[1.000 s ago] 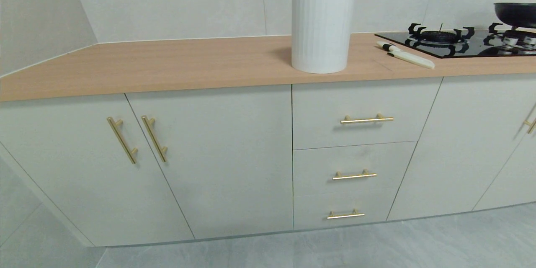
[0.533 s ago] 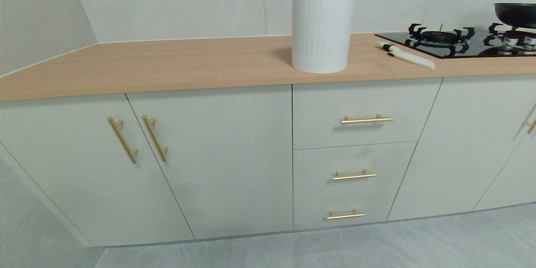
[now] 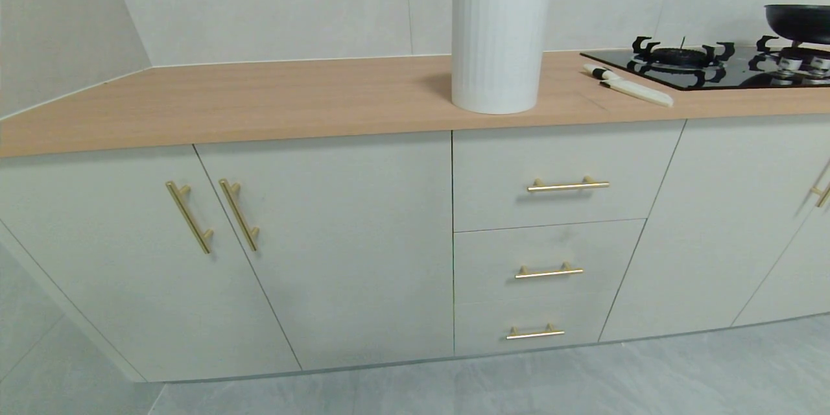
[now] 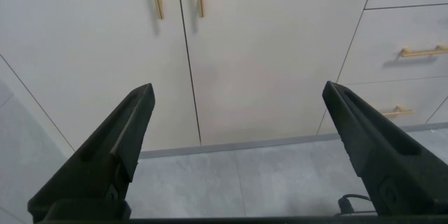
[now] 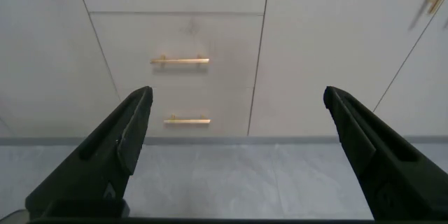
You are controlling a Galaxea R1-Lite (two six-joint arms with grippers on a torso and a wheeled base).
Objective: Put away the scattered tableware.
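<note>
The left hand (image 4: 238, 91) and right hand (image 5: 238, 92) hung spread and empty before the cabinets (image 3: 337, 240), so the next move probably called for raising one to the knife (image 3: 628, 85) on the desk (image 3: 259, 97).

At 2 o'clock, black frying pan (image 3: 801, 21) cut by frame edge, black glass gas hob (image 3: 713, 74) beneath likewise, gold bar handle (image 3: 822, 194) at 3 o'clock clipped and blurred, white ribbed cylinder (image 3: 498, 39), interior hidden

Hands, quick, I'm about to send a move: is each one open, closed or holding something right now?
Left hand: open, holding nothing.
Right hand: open, holding nothing.
</note>
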